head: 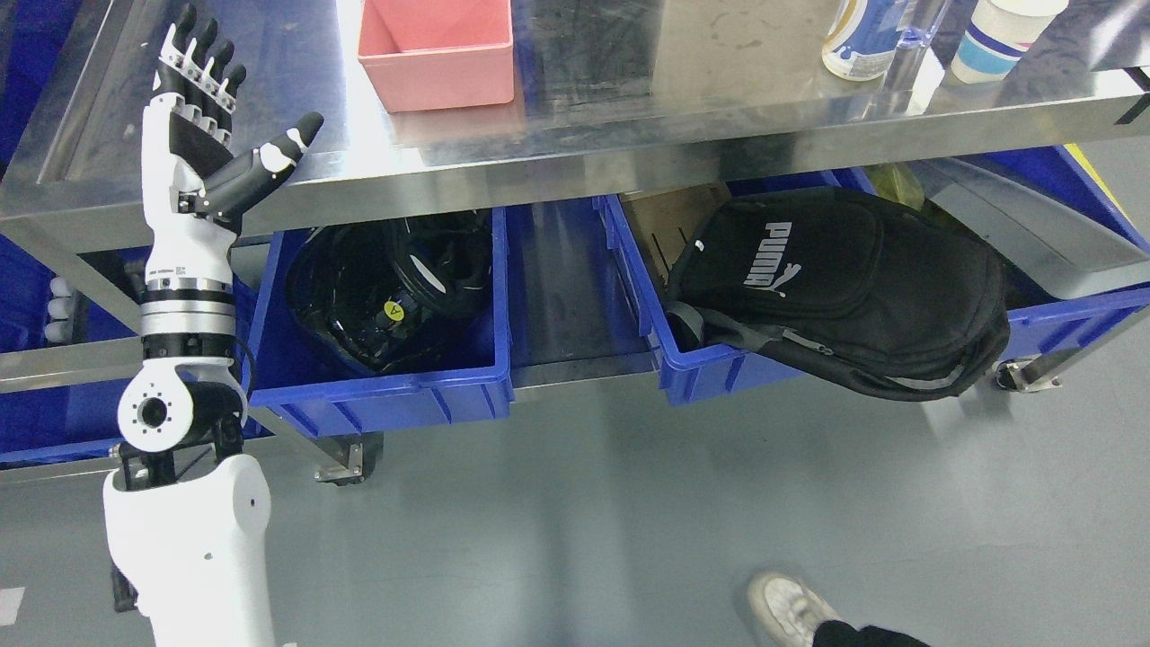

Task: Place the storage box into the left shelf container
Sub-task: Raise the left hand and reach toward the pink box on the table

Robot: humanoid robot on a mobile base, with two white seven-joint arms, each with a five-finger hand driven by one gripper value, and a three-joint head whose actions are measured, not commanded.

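A pink storage box (437,52) stands open and empty on the steel table top (629,126), near its front edge. My left hand (220,126) is raised over the table's left part, fingers straight and thumb spread, holding nothing. It is to the left of the pink box and apart from it. Below the table top, on the lower shelf, a blue container (395,395) at the left holds black gear with a yellow sticker. My right hand is out of view.
A second blue container (710,368) on the lower shelf at the right holds a black backpack (844,288) that hangs over its rim. A bottle (858,40) and a paper cup (997,36) stand on the table's far right. A person's shoe (791,607) shows on the floor.
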